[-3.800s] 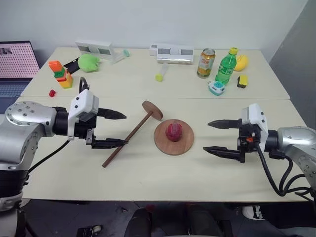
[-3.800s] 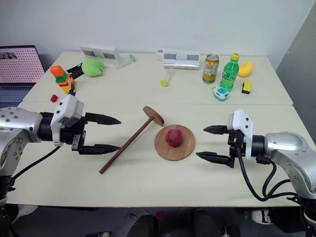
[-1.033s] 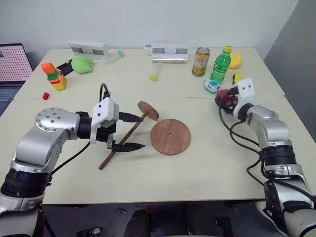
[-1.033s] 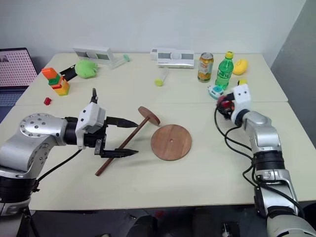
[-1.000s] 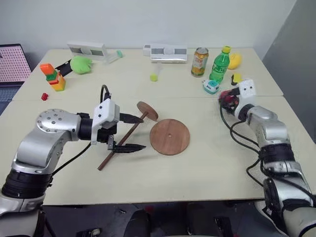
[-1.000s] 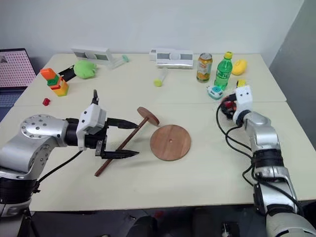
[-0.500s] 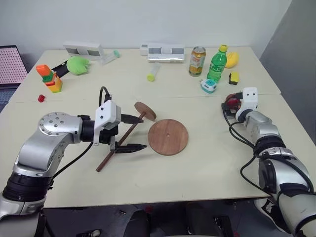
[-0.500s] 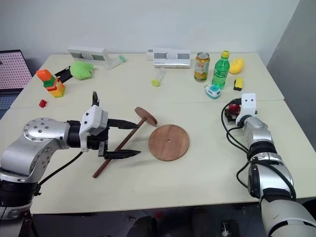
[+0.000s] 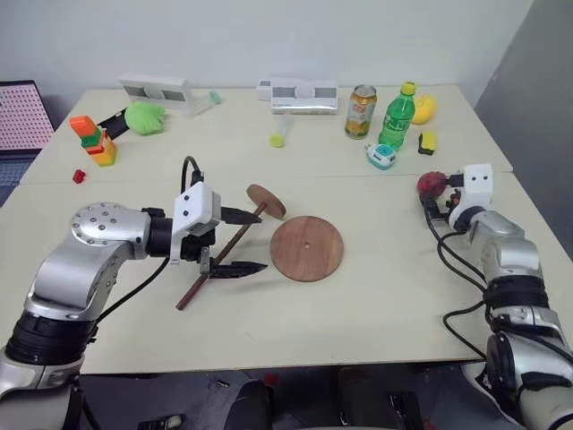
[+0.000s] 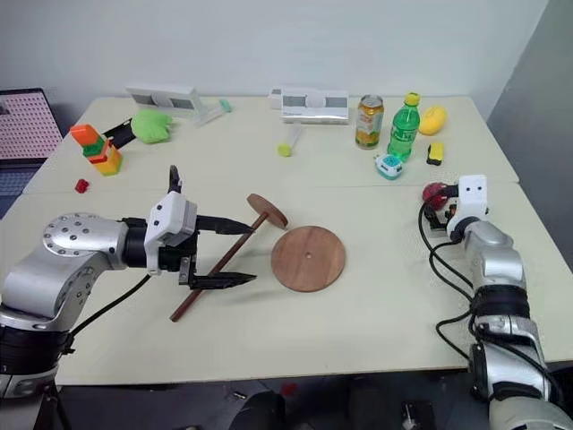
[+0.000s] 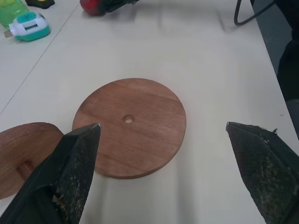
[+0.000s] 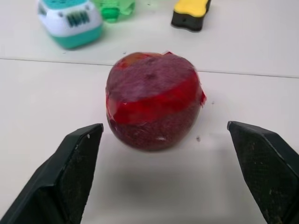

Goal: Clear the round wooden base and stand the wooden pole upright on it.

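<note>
The wooden pole (image 9: 221,253) lies flat on the table, its long axis running diagonally from the disc end, just beside the bare round wooden base (image 9: 306,247), down toward the robot's left. The left gripper (image 9: 243,242), fingers spread wide and empty, hovers above the pole (clearly the nearer arm). The right gripper (image 12: 167,179), equally open, is close to a red fruit (image 12: 153,100).
</note>
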Controlling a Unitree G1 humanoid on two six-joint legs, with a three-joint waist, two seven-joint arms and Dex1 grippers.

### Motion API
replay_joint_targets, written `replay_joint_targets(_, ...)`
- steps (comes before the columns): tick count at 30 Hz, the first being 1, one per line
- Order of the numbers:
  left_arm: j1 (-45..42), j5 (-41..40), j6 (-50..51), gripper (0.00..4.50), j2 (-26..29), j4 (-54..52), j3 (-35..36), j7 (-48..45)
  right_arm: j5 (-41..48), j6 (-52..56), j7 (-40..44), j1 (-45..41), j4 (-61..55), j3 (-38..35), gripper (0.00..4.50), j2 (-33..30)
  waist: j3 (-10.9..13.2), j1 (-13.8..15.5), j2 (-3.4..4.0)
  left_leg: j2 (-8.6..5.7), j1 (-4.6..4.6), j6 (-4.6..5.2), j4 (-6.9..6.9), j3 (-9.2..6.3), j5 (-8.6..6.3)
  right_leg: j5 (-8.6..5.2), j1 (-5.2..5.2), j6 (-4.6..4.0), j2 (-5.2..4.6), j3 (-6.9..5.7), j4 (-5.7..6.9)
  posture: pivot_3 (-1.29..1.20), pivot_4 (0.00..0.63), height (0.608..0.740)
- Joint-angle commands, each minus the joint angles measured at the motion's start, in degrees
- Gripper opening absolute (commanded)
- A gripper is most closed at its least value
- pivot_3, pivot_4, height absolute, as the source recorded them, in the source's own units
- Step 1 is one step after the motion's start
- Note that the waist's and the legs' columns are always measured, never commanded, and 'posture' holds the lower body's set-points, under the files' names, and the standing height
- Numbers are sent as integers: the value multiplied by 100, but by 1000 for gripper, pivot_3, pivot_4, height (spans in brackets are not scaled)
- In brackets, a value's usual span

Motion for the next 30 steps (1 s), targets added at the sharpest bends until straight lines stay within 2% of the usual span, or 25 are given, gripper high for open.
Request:
replay_joint_targets(1, -10, -49, -54, 4500, 133, -47, 164, -101, 1035, 1521, 982, 459, -2315, -105, 4477, -736, 7, 41, 13, -2, -10, 1, 2, -3, -1, 0, -9, 0, -3, -1, 0, 0, 150, 740)
replay_joint_targets(4, 1, -42, -46, 4500, 169, -34, 176, -100, 1256, 1886, 1188, 593, -2780, -96, 4477, -1002, 6, 37, 13, -2, -5, 19, 4, -2, -10, 0, -7, 1, -2, 0, 2, 0, 150, 740)
replay_joint_targets(5, -1, -27, 25, 4500, 218, -19, 179, -83, 1409, 1970, 1476, 667, -3021, -52, 4477, -1210, 6, 37, 12, -2, -2, 22, 4, -3, -12, 0, -4, 1, -2, -1, 3, 0, 150, 740)
replay_joint_targets(8, -26, 128, 1084, 4500, 881, -21, -35, -54, 2258, 2078, 2932, 837, -3839, -62, 4477, -2033, 9, 45, 15, -2, 1, 23, 1, -11, -13, 0, 3, 1, 1, -9, 0, 0, 150, 740)
replay_joint_targets(10, -95, 168, 1386, 4500, 1065, 13, -108, 9, 2639, 2107, 3360, 838, -4030, -86, 4477, -2224, 10, 30, 18, -3, -1, 25, -2, -11, -14, -1, 1, 1, 3, -9, -8, 0, 150, 740)
replay_joint_targets(15, -820, 442, 2255, 4500, 793, 456, -499, 621, 3190, 2160, 4167, 784, -4582, 296, 4477, -2624, 10, 53, 16, -2, 4, 26, 6, -16, -15, -1, 15, 1, 2, -17, -7, 0, 150, 740)
replay_joint_targets(19, -1535, 785, 3106, 4500, 484, 837, -1151, 981, 3230, 2178, 4361, 584, -4777, 725, 4477, -2778, 10, 94, 14, -6, 0, 26, 12, -21, -15, -1, 16, 2, 2, -22, -10, 0, 150, 740)
replay_joint_targets(22, -2531, 1306, 3946, 4500, 150, 1507, -1902, 1322, 3200, 2083, 4407, 415, -4737, 991, 4477, -2679, 13, 135, 6, -9, -9, 25, 16, -25, -14, -1, 12, 3, 1, -28, -11, 0, 150, 740)
replay_joint_targets(26, -3367, 1529, 4329, 4500, 91, 1849, -2759, 920, 3108, 1997, 4373, 268, -4662, 1225, 4477, -2573, 14, 144, 4, -9, -12, 22, 15, -27, -13, -2, 10, 4, 2, -30, -13, 0, 150, 740)
replay_joint_targets(28, -3746, 1896, 4204, 4500, 87, 2159, -3417, 680, 3087, 1962, 4338, 204, -4633, 1293, 4477, -2498, 14, 136, 5, -9, -13, 6, 12, -26, -3, -2, 7, 4, 2, -29, -15, 0, 150, 740)
replay_joint_targets(30, -3964, 2092, 4152, 4500, 5, 2475, -3786, 573, 3066, 1934, 4325, 175, -4626, 1323, 4477, -2450, 14, 131, 5, -9, -12, 1, 10, -26, 0, -2, 6, 4, 2, -28, -13, 0, 150, 740)
